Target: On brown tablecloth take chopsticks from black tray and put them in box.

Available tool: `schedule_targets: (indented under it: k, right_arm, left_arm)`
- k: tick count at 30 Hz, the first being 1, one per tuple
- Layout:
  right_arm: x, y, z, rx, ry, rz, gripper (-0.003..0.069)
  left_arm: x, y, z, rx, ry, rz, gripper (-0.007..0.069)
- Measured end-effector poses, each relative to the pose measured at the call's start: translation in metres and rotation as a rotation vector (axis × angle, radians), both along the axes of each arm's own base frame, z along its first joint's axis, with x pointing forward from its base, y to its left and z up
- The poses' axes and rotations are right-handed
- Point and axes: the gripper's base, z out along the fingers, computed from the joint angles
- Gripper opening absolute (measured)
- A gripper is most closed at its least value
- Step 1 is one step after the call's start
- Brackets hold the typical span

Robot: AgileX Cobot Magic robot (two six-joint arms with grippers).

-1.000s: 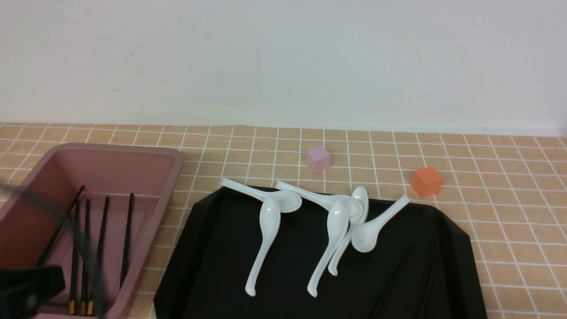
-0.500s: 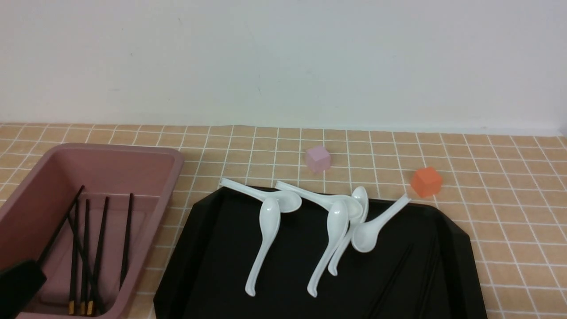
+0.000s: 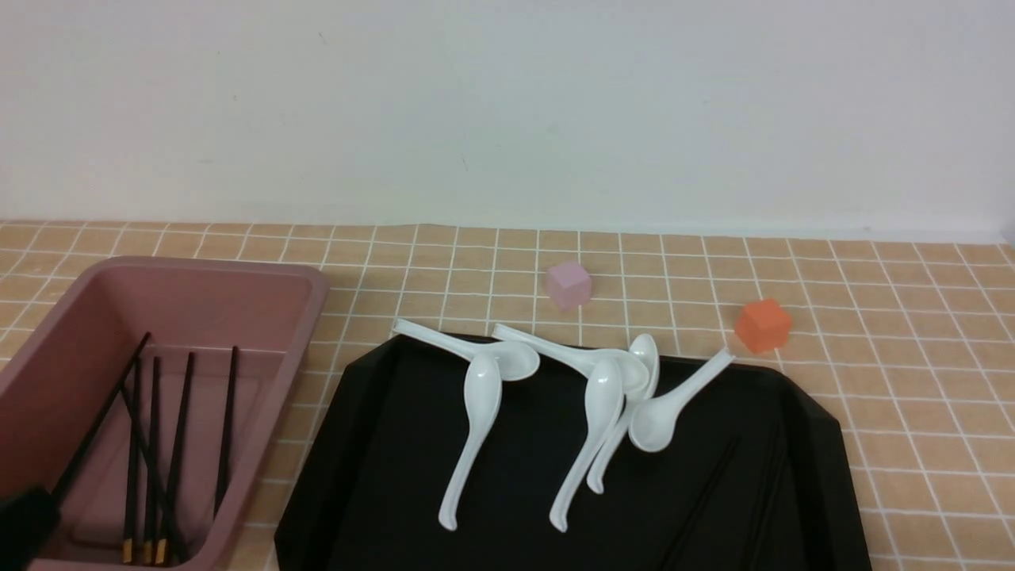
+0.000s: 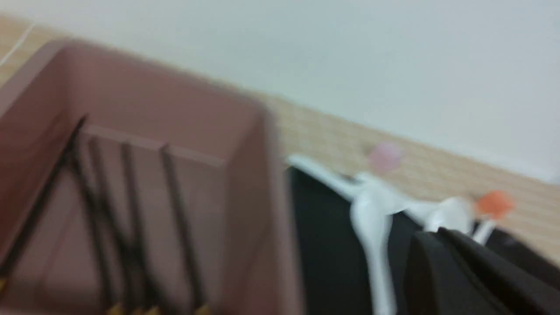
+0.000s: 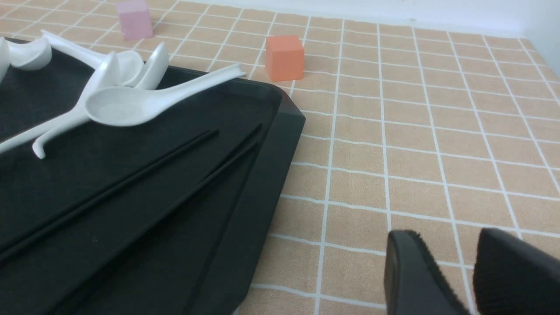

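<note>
**Left gripper** (image 3: 24, 527): only a black edge shows in the front view, low at the near left end of the box (image 3: 313, 317). The left wrist view shows its dark fingers (image 4: 472, 275) as a blur. Whether they are parted or closed cannot be told, and nothing is seen in their grasp.

**Right gripper** (image 5: 455, 245): 2 black fingertips show in the right wrist view only. They are narrowly parted and empty, with bare brown tablecloth (image 5: 415, 131) showing between them, to the right of the black tray (image 5: 175, 105).

**Boxed chopsticks** (image 3: 151, 444): at least 5 black sticks lie lengthwise inside the box. 1 leans against the left wall and 1 crosses the others. Gold tips show at the near end.

**Tray chopsticks** (image 5: 131, 183): 2 or 3 lie on the right half of the tray floor, near its right rim. They are faint in the front view (image 3: 706, 500) and hard to count, black on black.

**Box**: dusty pink and deep, on the left of the cloth, just beside the tray's left side.

**White spoons** (image 3: 476, 432): 6 lie in the far half of the tray, some overlapping. Several handles overhang the far rim.

**Pink cube** (image 3: 568, 285): on the cloth behind the tray.

**Orange cube** (image 3: 763, 325): on the cloth near the tray's far right corner, close to 1 spoon handle.
</note>
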Motion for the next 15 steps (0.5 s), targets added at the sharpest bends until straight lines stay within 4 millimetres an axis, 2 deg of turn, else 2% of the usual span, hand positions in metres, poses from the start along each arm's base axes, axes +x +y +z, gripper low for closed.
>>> schedule_targets:
  k: [5,15]
  right_arm:
    - [0.0,0.0,0.0,0.0,0.0,0.0,0.0239]
    - [0.0,0.0,0.0,0.0,0.0,0.0,0.0239]
  left_arm:
    - [-0.006,0.008,-0.028,0.095,0.031,0.074,-0.0012]
    - [-0.011,0.018,-0.063,0.017,0.046,0.199,-0.0008]
